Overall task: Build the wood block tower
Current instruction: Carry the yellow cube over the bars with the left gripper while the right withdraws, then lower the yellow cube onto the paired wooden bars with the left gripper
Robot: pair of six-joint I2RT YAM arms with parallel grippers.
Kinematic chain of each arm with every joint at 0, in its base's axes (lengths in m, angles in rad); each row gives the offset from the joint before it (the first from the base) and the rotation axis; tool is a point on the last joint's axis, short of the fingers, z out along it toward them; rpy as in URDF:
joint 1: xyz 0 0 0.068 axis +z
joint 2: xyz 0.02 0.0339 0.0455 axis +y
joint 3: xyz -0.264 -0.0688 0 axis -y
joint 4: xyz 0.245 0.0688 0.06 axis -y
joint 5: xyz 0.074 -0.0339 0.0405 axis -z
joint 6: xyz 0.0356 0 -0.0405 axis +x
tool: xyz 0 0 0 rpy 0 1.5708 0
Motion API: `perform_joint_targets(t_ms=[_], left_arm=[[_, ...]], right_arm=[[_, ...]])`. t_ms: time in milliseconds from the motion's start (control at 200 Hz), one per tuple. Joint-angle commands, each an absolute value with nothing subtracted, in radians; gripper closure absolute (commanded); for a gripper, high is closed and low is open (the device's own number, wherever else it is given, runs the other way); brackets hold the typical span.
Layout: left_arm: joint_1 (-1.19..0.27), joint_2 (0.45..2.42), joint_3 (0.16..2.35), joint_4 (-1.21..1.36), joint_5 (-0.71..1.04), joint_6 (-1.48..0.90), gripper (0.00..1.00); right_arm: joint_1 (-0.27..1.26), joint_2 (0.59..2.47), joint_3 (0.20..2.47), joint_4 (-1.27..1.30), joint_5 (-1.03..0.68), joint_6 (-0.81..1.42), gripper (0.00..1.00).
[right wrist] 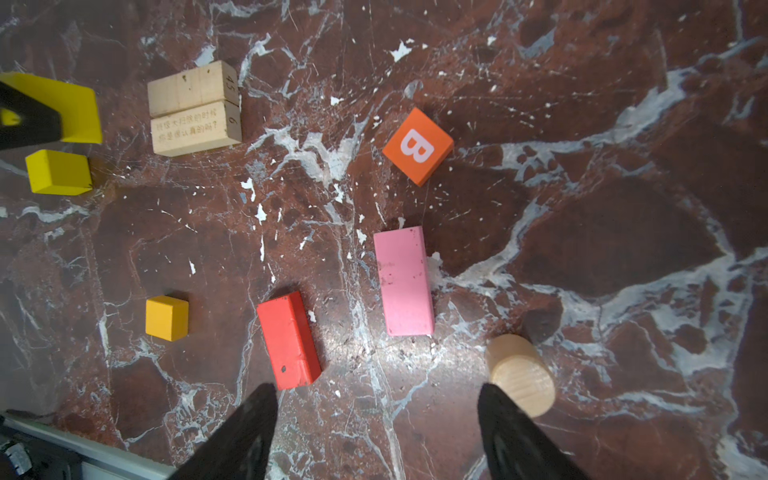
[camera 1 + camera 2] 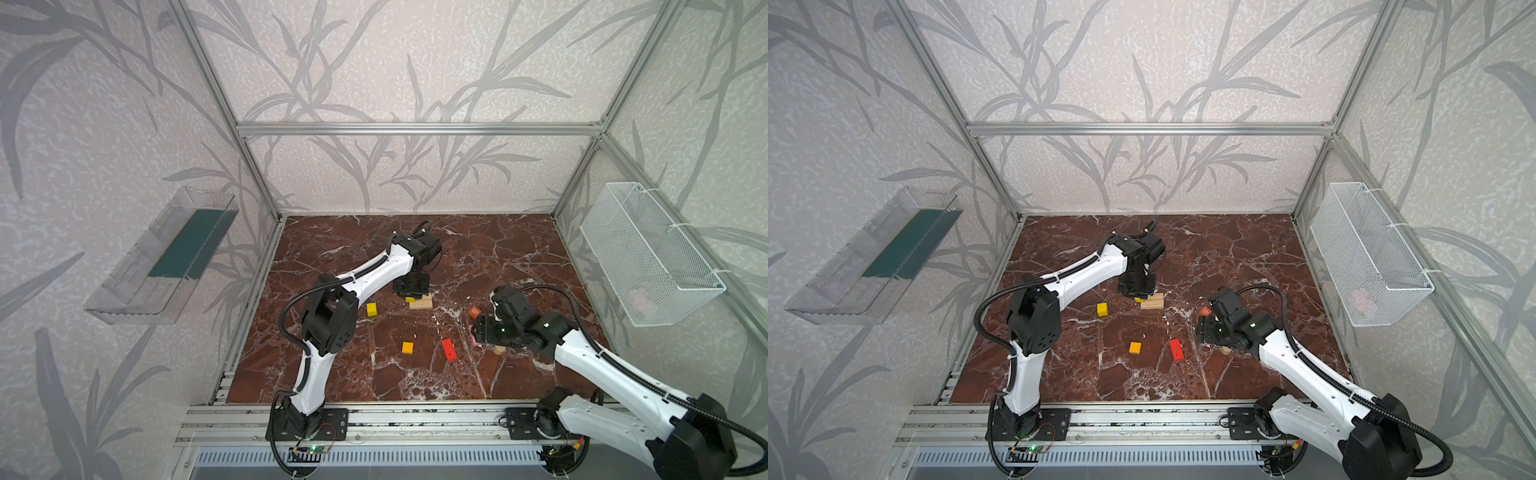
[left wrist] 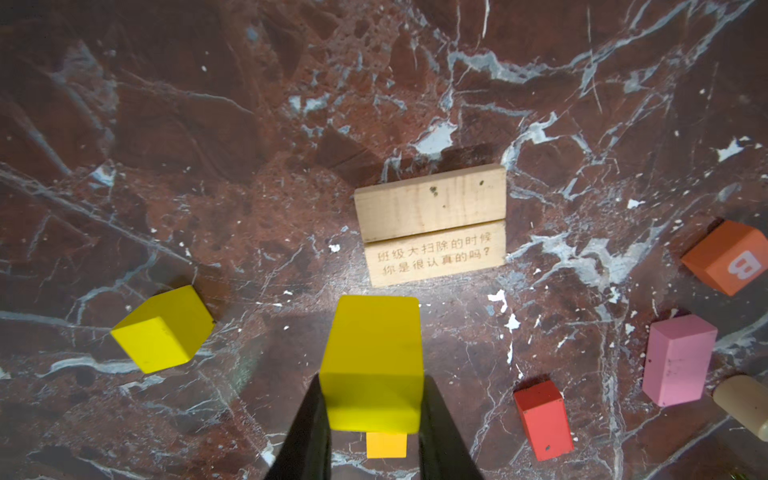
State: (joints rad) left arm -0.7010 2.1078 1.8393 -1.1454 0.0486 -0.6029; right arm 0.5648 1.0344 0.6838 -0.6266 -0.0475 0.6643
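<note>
My left gripper (image 3: 374, 401) is clamped on a yellow cube (image 3: 374, 357) and holds it above the desk (image 2: 498, 249), just short of the two tan planks (image 3: 432, 226). The planks lie side by side, touching, near the middle of both top views.

The risks I judge:
- If I come down askew, the cube's edge could push the planks apart and spoil the base.
- Set too near a plank edge, the cube may tip.
- Set dead centre, it leaves no room for the second yellow cube (image 1: 58, 172).

My right gripper (image 1: 376, 399) is spread wide and empty, low at the right of the top views. One finger is just beside the tan cylinder (image 1: 521, 374), and a careless move could knock it away.
</note>
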Motion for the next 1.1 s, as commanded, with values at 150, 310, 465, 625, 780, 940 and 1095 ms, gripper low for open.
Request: perform_joint_targets(t_ms=[150,310,465,625,780,940,1095], left_arm=[[-0.709,2.172,1.912,-1.214,0.025,-0.702,0.99],[-0.712,2.204,1.944,-1.212,0.032,-0.719,1.0],[-0.715,2.223,1.961,-1.209,0.032,-0.724,1.0],[-0.715,2.241,1.969,-1.206,0.037,-0.715,1.0],[-0.717,2.251,1.978,-1.206,0.034,-0.71,1.0],[-0.718,2.261,1.986,-1.207,0.031,-0.71,1.0],[-0.719,2.278,2.003,-1.212,0.036,-0.706,1.0]], right_arm=[[0.547,1.045,0.638,-0.538,-0.154,0.649,0.24],[0.542,1.039,0.624,-0.527,-0.162,0.646,0.25],[0.534,1.028,0.619,-0.533,-0.166,0.645,0.25],[0.525,1.01,0.607,-0.534,-0.17,0.645,0.25],[0.52,0.978,0.589,-0.531,-0.167,0.656,0.25],[0.513,0.956,0.577,-0.539,-0.163,0.661,0.25],[0.511,0.956,0.574,-0.541,-0.166,0.66,0.25]])
